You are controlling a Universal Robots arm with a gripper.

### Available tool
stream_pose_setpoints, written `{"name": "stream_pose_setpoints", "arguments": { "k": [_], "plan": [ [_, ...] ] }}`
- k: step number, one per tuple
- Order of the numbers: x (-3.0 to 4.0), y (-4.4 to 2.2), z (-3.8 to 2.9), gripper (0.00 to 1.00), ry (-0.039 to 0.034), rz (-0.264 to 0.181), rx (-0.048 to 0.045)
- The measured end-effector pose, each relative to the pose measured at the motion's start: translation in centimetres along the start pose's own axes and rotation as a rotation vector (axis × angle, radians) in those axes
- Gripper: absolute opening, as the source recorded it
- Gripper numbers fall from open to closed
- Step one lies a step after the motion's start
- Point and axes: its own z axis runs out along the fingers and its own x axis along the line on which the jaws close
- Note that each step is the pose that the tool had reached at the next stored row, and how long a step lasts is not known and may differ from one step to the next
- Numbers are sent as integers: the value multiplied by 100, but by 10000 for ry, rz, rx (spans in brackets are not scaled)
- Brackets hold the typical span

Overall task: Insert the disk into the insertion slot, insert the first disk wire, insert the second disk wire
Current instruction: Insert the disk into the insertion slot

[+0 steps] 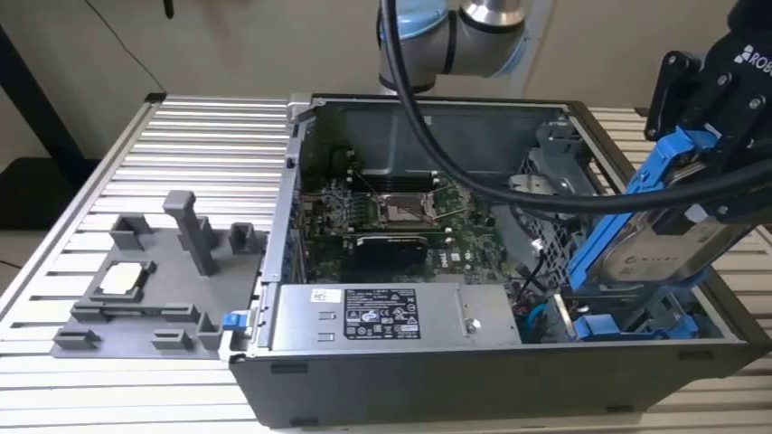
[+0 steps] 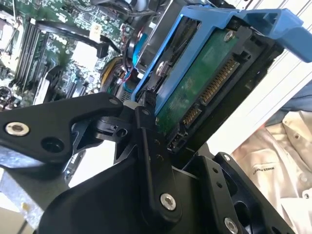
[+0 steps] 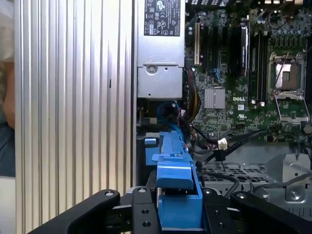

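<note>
Gripper [image 1: 706,167] is at the upper right of the exterior view, pinching the disk [image 1: 657,249] by its blue carrier [image 1: 675,154]. The disk hangs tilted, its top end leaning toward the exterior view's right and its silver labelled face toward the camera. Its lower end is just over the insertion slot [image 1: 609,318] in the lower right corner of the open case [image 1: 483,389]. Can't tell if it touches the slot's blue tabs. Disk not seated in the slot.

First wrist view: black fingers [image 3: 213,209] press on both sides of the carrier. Second wrist view: the disk's green circuit board [image 2: 200,83] with its connector pins faces the camera, and white fabric [image 2: 282,156] lies beyond it.

In the way: a thick black cable [image 1: 483,176] from the arm [image 1: 458,36] drapes over the case opening and crosses in front of the carrier. Loose wires [image 1: 531,289] bunch just beside the slot, between it and the power-supply box [image 1: 386,316].

Motherboard [image 1: 399,212] lies at frame centre, inside the case. A grey fixture tray [image 1: 145,289] with upright posts sits at lower left on the ribbed table [image 1: 193,145], just beside the case wall and well apart from the disk.
</note>
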Motion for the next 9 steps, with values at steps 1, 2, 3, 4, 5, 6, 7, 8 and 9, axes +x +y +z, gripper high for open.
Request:
{"name": "stream_pose_setpoints", "arguments": {
  "k": [1, 2, 3, 4, 5, 6, 7, 8, 9],
  "plan": [
    [6, 0, 14, 33, 0, 0, 24],
    [9, -1, 28, 33, 0, 0, 47],
    [10, -3, 42, 33, 2, 0, 64],
    [10, -7, 58, 33, 0, 0, 76],
    [10, -13, 75, 33, -1, 0, 78],
    [11, -19, 91, 33, 0, 1, 79],
    [11, -27, 104, 33, -1, 1, 79],
    [10, -32, 108, 33, 1, 1, 79],
    [10, -32, 108, 33, 1, 0, 79]
  ]
}}
